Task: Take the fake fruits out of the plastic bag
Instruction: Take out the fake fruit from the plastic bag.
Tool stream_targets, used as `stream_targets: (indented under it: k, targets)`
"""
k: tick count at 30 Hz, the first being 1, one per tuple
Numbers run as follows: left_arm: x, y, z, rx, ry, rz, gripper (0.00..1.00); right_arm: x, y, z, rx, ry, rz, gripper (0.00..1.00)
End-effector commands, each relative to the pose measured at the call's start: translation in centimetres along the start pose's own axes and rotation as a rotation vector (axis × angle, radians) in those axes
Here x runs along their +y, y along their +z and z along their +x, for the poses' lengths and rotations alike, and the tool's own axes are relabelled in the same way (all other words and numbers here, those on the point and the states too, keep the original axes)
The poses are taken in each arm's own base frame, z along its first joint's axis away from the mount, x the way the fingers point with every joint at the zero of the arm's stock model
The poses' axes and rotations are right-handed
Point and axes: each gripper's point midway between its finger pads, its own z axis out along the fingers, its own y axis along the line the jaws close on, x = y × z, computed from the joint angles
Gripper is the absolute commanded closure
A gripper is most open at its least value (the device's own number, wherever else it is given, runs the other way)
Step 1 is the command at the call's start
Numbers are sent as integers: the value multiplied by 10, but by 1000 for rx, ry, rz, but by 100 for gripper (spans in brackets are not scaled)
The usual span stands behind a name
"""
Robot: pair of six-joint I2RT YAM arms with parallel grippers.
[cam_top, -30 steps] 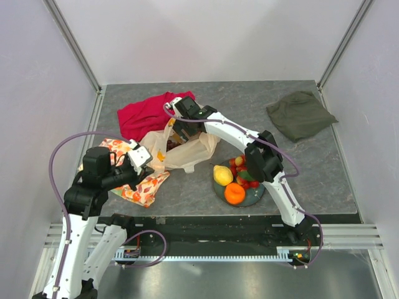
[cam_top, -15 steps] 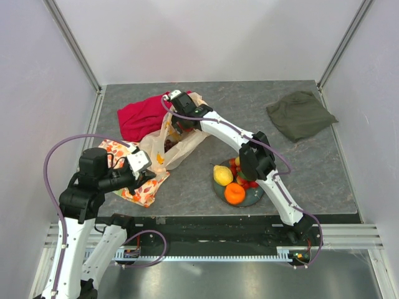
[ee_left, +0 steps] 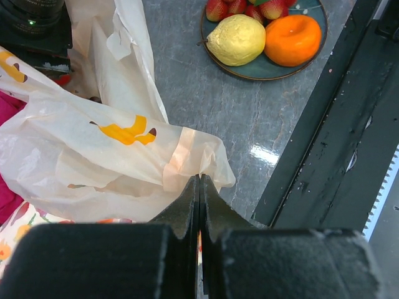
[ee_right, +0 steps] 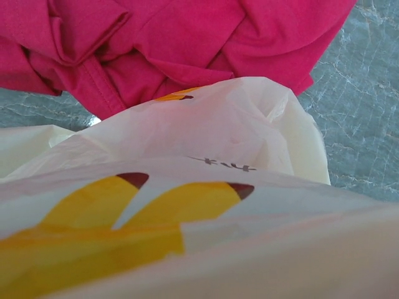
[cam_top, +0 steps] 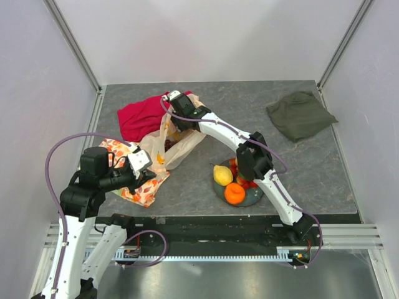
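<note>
The plastic bag (cam_top: pixel 177 146) lies stretched between my two grippers. My left gripper (cam_top: pixel 143 171) is shut on the bag's near edge; in the left wrist view the fingertips (ee_left: pixel 199 180) pinch the film (ee_left: pixel 93 143). My right gripper (cam_top: pixel 177 122) is at the bag's far end, its fingers hidden by the film. The bag (ee_right: pixel 206 205) fills the lower part of the right wrist view. A dark lump (cam_top: pixel 168 144) shows through the bag. A yellow pear (cam_top: pixel 221 174), an orange (cam_top: pixel 234 194) and red berries (cam_top: pixel 240 167) lie on a dark plate (cam_top: pixel 257 196), which also shows in the left wrist view (ee_left: pixel 312 62).
A red cloth (cam_top: pixel 142 115) lies behind the bag and shows in the right wrist view (ee_right: pixel 174 43). An orange-flowered cloth (cam_top: pixel 134 190) lies under my left gripper. A green cloth (cam_top: pixel 301 115) lies at the far right. The table's black front rail (ee_left: pixel 349 143) is close to my left gripper.
My right gripper has moved toward the far side, and the bag's far end has gone with it and stretched out. My left gripper has stayed shut on the near edge.
</note>
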Motion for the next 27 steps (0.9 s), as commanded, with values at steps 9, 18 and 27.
stream_targets:
  k: [9,18,27]
  targets:
    - [31,20,-8,-31,12,-56,98,-15,-131,-56,-157,-23,-313,80]
    - [63,38,-21,-70,9,-118,98,-6,-218,-50,-259,-137,-567,78]
    - [93,46,-60,-153,-32,-169,98,18,-260,-64,-359,-50,-773,75]
